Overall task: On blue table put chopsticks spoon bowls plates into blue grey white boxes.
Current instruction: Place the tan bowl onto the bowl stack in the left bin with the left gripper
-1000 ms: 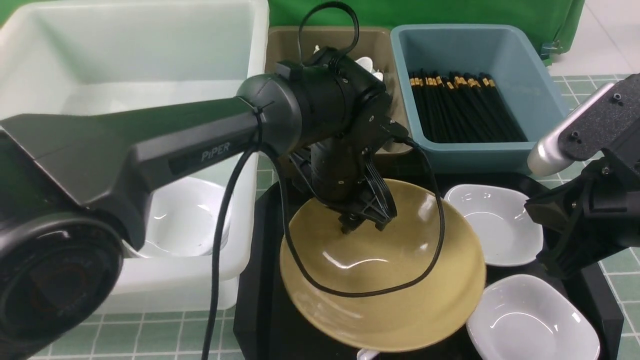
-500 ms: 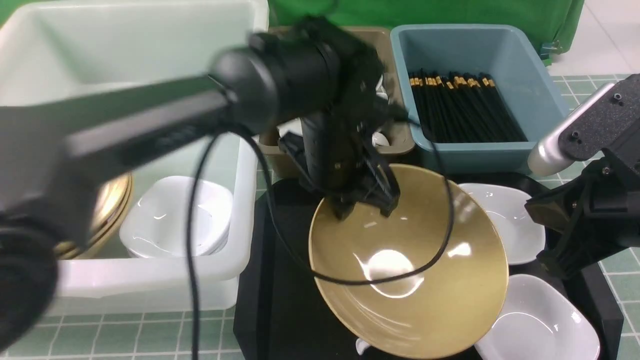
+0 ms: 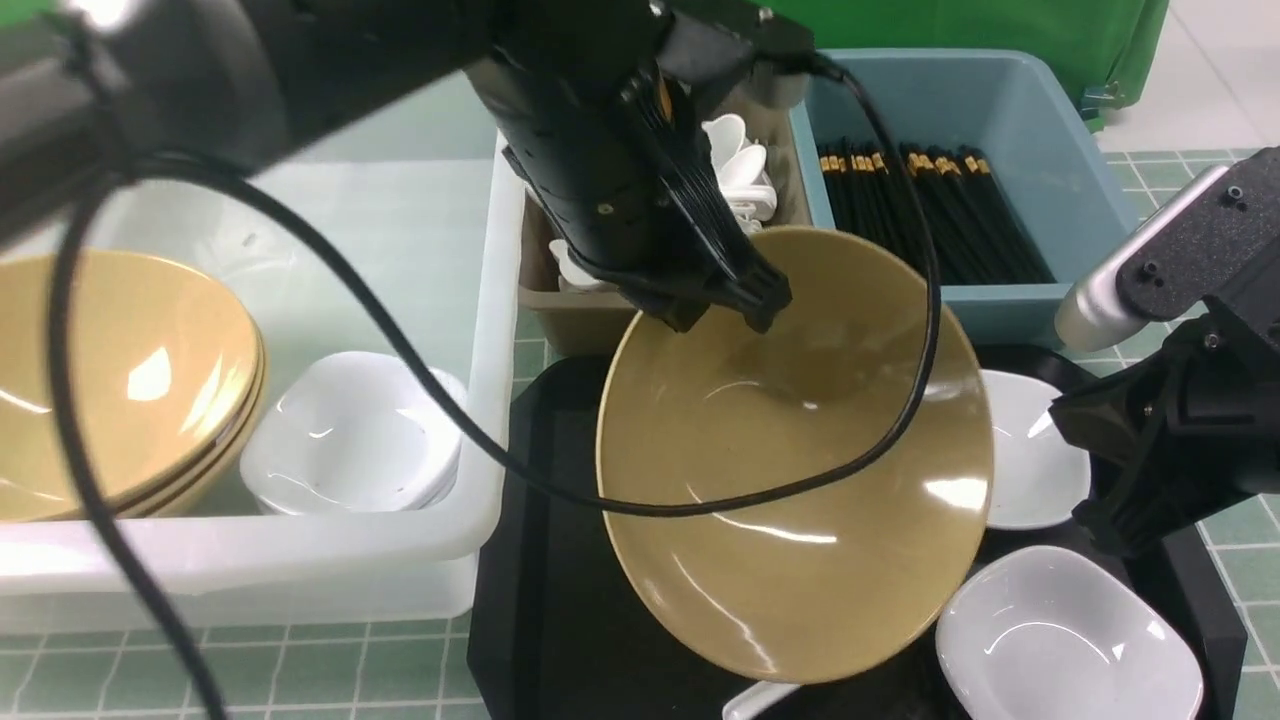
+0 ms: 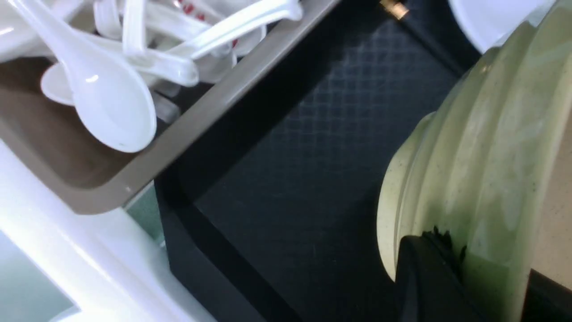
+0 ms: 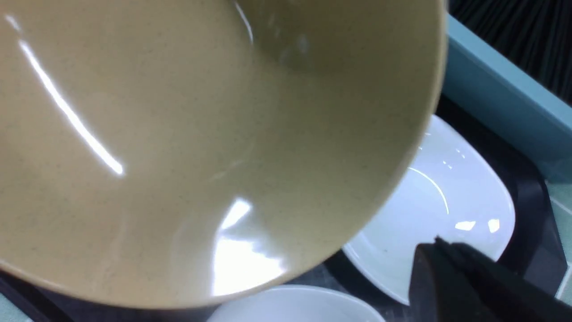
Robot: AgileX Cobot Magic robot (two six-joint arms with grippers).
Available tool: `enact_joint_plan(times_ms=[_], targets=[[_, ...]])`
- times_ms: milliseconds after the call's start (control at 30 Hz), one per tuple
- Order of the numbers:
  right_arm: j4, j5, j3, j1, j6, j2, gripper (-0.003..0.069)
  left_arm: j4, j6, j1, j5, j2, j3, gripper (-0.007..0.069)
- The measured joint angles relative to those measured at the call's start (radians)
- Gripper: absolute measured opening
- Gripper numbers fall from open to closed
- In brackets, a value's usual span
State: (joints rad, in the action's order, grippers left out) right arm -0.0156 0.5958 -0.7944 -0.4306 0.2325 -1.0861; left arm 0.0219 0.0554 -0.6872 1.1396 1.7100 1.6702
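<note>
Lifting: my left end effector [image 3: 716, 312], clamped on the rim of the wide glossy tan bowl [image 3: 800, 480], has raised it tilted off the black tray [image 3: 520, 620] at frame centre; next, the translucent white box [image 3: 300, 570] at left.

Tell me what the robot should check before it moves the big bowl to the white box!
1. Left gripper pinching bowl rim: ok.
2. Bowl lifted off tray: ok.
3. Bowl level: not ok, tilted steeply.
4. Cable clear of bowl: cannot tell, it hangs in front.
5. Room in white box on bowl stack: ok.
</note>
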Motion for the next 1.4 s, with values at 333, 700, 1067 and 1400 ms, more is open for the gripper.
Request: enact_joint_plan(times_ms=[333, 700, 1067, 1400], targets=[[0.0, 0.002, 0.0, 0.0, 0.0, 0.0, 0.0037, -0.067, 0.079, 0.271, 0.037, -0.14, 0.0, 0.0007], [0.0, 0.0, 0.0, 0.0, -0.022, 0.0, 0.0037, -0.102, 0.059, 0.886, 0.019, -0.377, -0.049, 0.0007], [0.003, -0.015, 0.0, 0.0, -0.026, 0.0, 0.0037, -0.112, 0.021, 1.181, -0.196, -0.443, -0.535, 0.0007], [0.039, -0.033, 0.0, 0.0, -0.045, -0.034, 0.0037, -0.131, 0.056, 1.188, -0.58, -0.43, -0.779, 0.0232]])
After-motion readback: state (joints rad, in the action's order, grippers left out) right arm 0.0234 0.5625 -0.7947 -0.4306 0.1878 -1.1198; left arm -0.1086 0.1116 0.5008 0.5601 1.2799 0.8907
